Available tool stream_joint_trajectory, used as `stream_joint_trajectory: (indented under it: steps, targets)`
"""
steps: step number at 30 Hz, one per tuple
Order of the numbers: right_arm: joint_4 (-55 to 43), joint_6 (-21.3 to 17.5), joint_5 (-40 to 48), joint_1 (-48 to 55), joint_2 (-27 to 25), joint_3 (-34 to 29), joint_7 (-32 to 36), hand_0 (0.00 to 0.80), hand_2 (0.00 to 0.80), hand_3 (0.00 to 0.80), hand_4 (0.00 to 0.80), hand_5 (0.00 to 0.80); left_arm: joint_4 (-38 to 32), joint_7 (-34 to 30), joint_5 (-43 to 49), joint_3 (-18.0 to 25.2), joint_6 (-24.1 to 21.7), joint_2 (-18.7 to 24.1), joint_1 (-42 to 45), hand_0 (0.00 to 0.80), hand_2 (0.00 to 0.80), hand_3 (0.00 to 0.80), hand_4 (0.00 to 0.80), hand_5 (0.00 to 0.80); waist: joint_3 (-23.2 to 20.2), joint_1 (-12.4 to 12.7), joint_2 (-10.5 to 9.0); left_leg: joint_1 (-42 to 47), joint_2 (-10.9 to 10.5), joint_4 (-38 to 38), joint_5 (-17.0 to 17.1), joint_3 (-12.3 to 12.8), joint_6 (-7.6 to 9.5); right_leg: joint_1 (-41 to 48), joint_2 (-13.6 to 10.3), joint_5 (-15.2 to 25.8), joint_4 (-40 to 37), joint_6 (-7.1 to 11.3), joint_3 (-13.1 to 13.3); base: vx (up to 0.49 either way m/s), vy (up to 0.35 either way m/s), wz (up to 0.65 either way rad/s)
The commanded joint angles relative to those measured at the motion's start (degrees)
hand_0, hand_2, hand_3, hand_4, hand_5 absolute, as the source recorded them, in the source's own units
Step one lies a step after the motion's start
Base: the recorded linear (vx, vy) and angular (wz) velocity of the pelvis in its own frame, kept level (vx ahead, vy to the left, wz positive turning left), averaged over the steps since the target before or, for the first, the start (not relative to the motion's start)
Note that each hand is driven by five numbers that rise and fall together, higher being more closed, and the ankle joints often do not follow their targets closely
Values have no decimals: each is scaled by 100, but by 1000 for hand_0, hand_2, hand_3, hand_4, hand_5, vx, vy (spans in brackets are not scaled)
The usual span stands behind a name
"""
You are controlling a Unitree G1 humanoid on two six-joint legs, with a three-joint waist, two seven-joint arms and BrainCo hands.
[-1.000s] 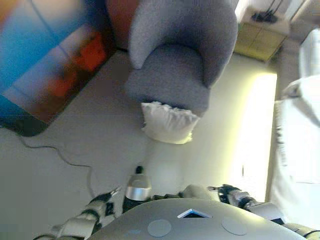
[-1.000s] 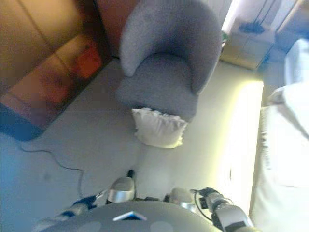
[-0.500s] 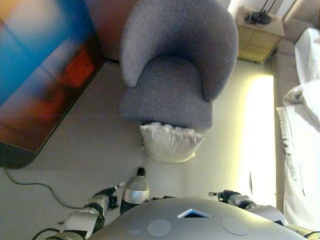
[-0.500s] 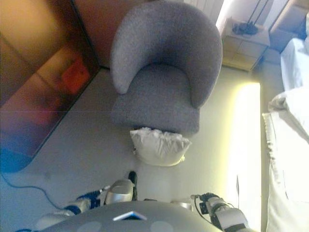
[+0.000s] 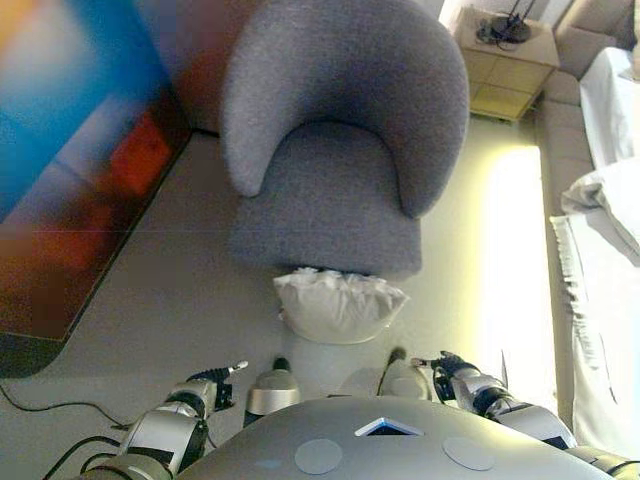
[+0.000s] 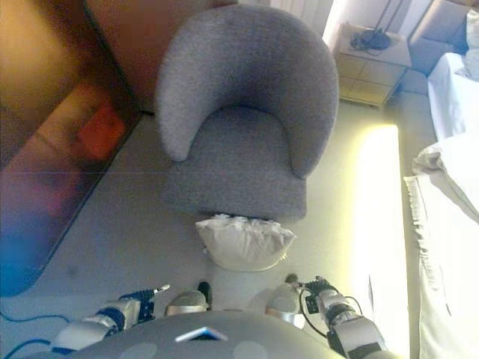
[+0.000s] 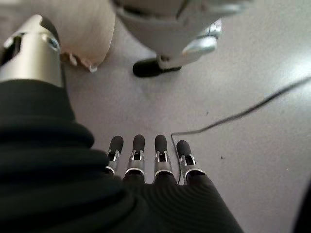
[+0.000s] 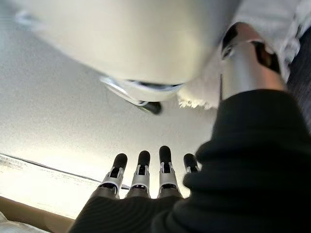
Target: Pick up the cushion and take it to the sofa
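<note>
Nearer now, cushion [image 5: 338, 304] rests on floor against armchair's front.

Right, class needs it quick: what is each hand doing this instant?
Left hand: open, fingers straight, holding nothing.
Right hand: open, fingers straight, holding nothing.
</note>
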Motion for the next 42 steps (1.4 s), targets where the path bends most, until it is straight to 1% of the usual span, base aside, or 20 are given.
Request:
stream_joint_trajectory:
  steps: [1,3,6,8,9,11,12,14,16,17,18,19,20,22,24,26,29,32,36,42]
  targets:
    - [-60,-95,63,-82,-174,41,-13,0,0,0,0,0,30,158,-19,119,-200,34,-327,0,0,0,0,0,286,-142,62,-175,244,514,-581,-296,136,135,-24,-79,-1,109,132,202,-297,36]
    - [8,-168,-5,37,-216,24,65,0,0,0,0,0,32,93,253,211,-267,1,-140,0,0,0,0,0,140,-79,64,-94,485,491,-419,-369,18,518,189,-454,-8,28,62,228,-327,31]
    - [60,-219,73,38,-270,13,29,0,0,0,0,0,58,64,858,136,-510,-80,-33,0,0,0,0,0,74,-12,75,-103,721,622,-323,-407,-115,787,373,-622,-80,-121,-51,168,-249,23]
    - [99,-149,99,-67,-320,15,12,0,0,0,0,0,48,105,779,72,-523,-136,-17,0,0,0,0,0,75,0,79,-154,810,893,-361,-407,-163,837,416,-662,-58,-196,-105,109,-145,10]
    - [89,-94,-12,-136,-377,69,45,0,0,0,0,0,28,135,526,39,-580,-160,-23,0,0,0,0,0,122,22,80,-316,843,1314,-317,-450,-199,864,440,-715,0,-276,-111,77,-65,3]
    - [66,-64,60,-215,-459,145,-50,0,0,0,0,0,-49,154,270,-2,-567,-201,-75,0,0,0,0,0,261,82,150,-559,859,1564,-217,-617,-248,881,453,-802,108,-344,-131,32,74,10]
    - [67,-64,122,-259,-495,155,-91,0,0,0,0,0,-64,116,205,-22,-559,-218,-107,0,0,0,0,0,309,85,199,-585,890,1456,-215,-591,-263,862,436,-836,156,-346,-171,2,240,17]
    - [84,-99,214,-327,-517,108,-229,0,0,0,0,0,-56,62,125,-39,-559,-270,-171,0,0,0,0,0,362,79,390,-551,1137,815,162,-499,-381,797,400,-941,299,-293,-255,70,345,20]
    - [85,-130,294,-337,-532,67,-310,0,0,0,0,0,-48,52,255,-57,-598,-284,-190,0,0,0,0,0,421,112,538,-624,1413,348,676,-524,-557,826,344,-1114,458,-235,-179,122,366,29]
    - [82,-132,310,-342,-540,67,-315,0,0,0,0,0,-49,50,265,-60,-604,-285,-199,0,0,0,0,0,439,118,558,-641,1454,310,755,-530,-584,829,331,-1158,499,-229,-164,142,478,30]
    - [71,-140,400,-375,-578,58,-367,0,0,0,0,0,-69,82,406,-94,-655,-291,-258,0,0,0,0,0,512,143,661,-883,1672,264,1001,-599,-679,809,203,-1363,692,-170,-61,103,403,24]
    - [74,-155,428,-394,-599,48,-398,0,0,0,0,0,-73,106,455,-109,-685,-302,-288,0,0,0,0,0,553,141,693,-1017,1721,385,1066,-649,-707,772,143,-1463,805,-157,-19,154,521,36]
    - [73,-125,441,-421,-618,31,-465,0,0,0,0,0,-53,122,445,-120,-697,-312,-329,0,0,0,0,0,590,130,719,-1091,1681,492,883,-682,-696,736,-4,-1514,951,-95,32,177,392,38]
    - [145,-113,439,-394,-627,-111,-609,0,0,0,0,0,-4,117,395,-89,-709,-327,-271,0,0,0,0,0,633,67,696,-1099,1620,820,576,-585,-715,693,-295,-1463,1139,50,116,269,340,18]
    - [91,-151,660,-379,-626,-208,-782,0,0,0,0,0,-57,243,658,-124,-732,-243,-274,0,0,0,0,0,715,31,616,-1311,1429,1466,359,-656,-745,726,-552,-1300,1134,244,255,136,178,-18]
    - [1,-199,605,-608,-664,-160,-750,0,0,0,0,0,-207,441,306,-311,-814,-61,-554,0,0,0,0,0,865,-27,599,-1537,1381,1526,239,-557,-705,366,-740,-1026,1057,373,405,-170,90,-8]
    - [-44,-344,648,-959,-682,-43,-875,0,0,0,0,0,-369,715,-11,-494,-969,73,-1075,0,0,0,0,0,1146,-41,628,-1932,1359,1481,225,-571,-721,-90,-887,-564,742,384,484,-301,-21,-33]
    - [-41,-504,766,-1362,-722,139,-1030,0,0,0,0,0,-501,861,6,-779,-1160,169,-1599,0,0,0,0,0,1452,-73,665,-2551,1436,1542,330,-676,-828,-621,-897,-359,613,384,509,-290,-81,-33]
    - [-108,-723,756,-1711,-802,258,-1257,0,0,0,0,0,-687,1044,156,-1063,-1267,195,-1924,0,0,0,0,0,1766,-76,689,-3031,1514,1624,429,-831,-917,-1111,-742,-403,705,384,603,-93,-80,-10]
    - [-452,-943,697,-2560,-957,500,-1717,0,0,0,0,0,-931,1402,275,-1439,-1395,250,-2516,0,0,0,0,0,2268,-153,688,-3600,1451,1623,551,-974,-961,-1992,-574,-377,942,384,729,-106,-41,-12]
